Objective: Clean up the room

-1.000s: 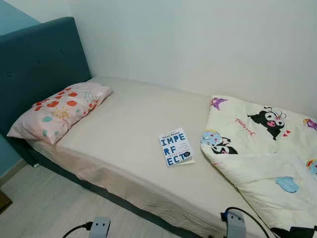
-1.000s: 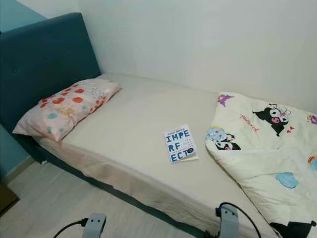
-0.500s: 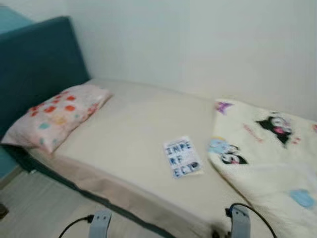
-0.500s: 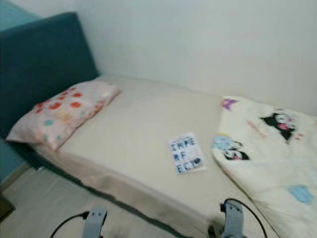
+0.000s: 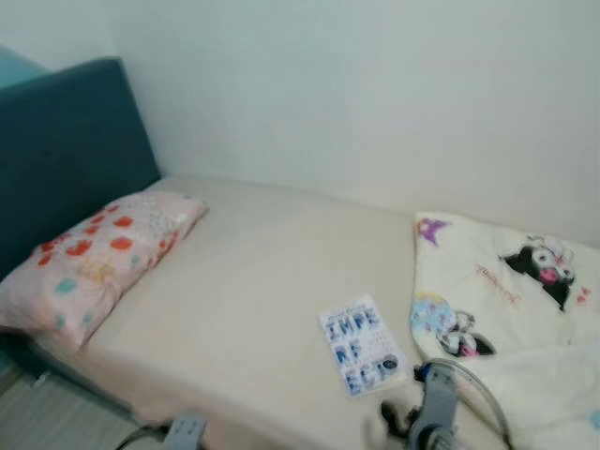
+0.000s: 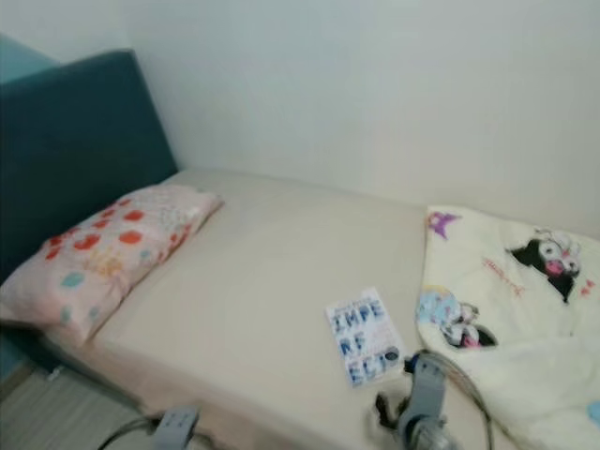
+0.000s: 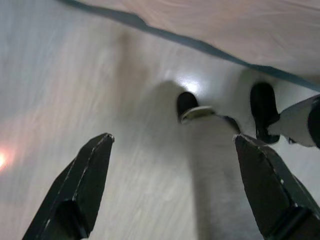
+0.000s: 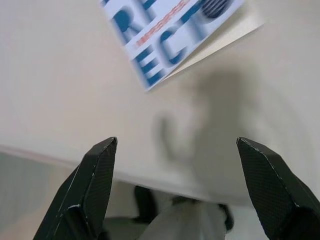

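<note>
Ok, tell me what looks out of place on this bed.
A book lies loose on the sheet-covered mattress, askew to its edge, just beside the cartoon-print blanket, which is bunched at one end rather than spread. The right gripper, fingers apart, hovers near the book. The pillow sits at the headboard.

Head stereo pair above bed
</note>
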Motion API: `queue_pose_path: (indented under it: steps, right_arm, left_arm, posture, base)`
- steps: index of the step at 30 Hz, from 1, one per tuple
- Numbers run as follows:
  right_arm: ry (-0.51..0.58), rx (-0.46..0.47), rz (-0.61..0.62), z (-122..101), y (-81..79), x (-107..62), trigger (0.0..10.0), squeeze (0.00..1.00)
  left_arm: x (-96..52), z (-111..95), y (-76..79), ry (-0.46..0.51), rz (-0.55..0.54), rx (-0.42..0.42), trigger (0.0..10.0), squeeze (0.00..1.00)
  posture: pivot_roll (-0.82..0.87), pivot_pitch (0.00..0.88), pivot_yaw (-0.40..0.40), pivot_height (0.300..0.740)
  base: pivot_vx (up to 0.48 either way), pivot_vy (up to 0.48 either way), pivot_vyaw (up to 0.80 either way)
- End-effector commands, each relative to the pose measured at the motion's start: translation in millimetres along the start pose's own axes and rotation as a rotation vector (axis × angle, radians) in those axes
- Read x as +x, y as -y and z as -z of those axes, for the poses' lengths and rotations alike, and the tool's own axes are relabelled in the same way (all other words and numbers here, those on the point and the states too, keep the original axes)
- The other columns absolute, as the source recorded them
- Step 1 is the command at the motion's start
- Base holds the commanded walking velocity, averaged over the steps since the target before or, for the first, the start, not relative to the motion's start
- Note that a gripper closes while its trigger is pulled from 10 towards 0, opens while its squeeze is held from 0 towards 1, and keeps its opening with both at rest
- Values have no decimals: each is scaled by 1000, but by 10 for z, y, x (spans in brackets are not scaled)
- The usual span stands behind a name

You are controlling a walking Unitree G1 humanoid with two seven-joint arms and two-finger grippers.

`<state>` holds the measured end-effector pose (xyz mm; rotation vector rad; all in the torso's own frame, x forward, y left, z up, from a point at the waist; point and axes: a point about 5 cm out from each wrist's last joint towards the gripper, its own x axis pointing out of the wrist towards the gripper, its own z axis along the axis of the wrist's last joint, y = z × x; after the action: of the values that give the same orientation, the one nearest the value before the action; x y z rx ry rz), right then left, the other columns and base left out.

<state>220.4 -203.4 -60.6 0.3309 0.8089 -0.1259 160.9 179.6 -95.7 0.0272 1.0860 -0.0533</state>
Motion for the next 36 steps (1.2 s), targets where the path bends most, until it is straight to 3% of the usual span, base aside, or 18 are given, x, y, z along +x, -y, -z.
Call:
queue_pose_path:
  steps: [1,3,5,7,14,25,36]
  right_arm:
    - [3,28,10,8,40,-10,10000,0]
    - [3,28,10,8,40,-10,10000,0]
    - [95,195,-5,-204,32,12,10000,0]
    - [144,291,-15,-355,30,25,10000,0]
    - [187,301,-3,-557,69,24,10000,0]
    - [205,354,5,-551,131,6,10000,0]
    - [250,469,-34,-546,101,6,10000,0]
  left_arm:
    - [3,-11,12,1,2,3,10000,0]
    - [3,-11,12,1,2,3,10000,0]
    - [-6,23,-26,-8,-1,19,10000,0]
    - [-15,48,-65,-14,-6,26,10000,0]
    - [-24,66,-110,-14,-17,23,10000,0]
    - [-34,121,-126,-22,-16,28,10000,0]
    - [-101,221,-378,-36,-47,60,10000,0]
  posture:
    - [-147,0,52,726]
    - [-147,0,52,726]
    - [-136,0,73,726]
    - [-129,0,77,726]
    - [-121,0,70,701]
    - [-93,0,78,671]
    - [-45,41,125,631]
  base:
    - [0,0,0]
    - [0,0,0]
    - [0,0,0]
    - [0,0,0]
    - [0,0,0]
    - [0,0,0]
    - [0,0,0]
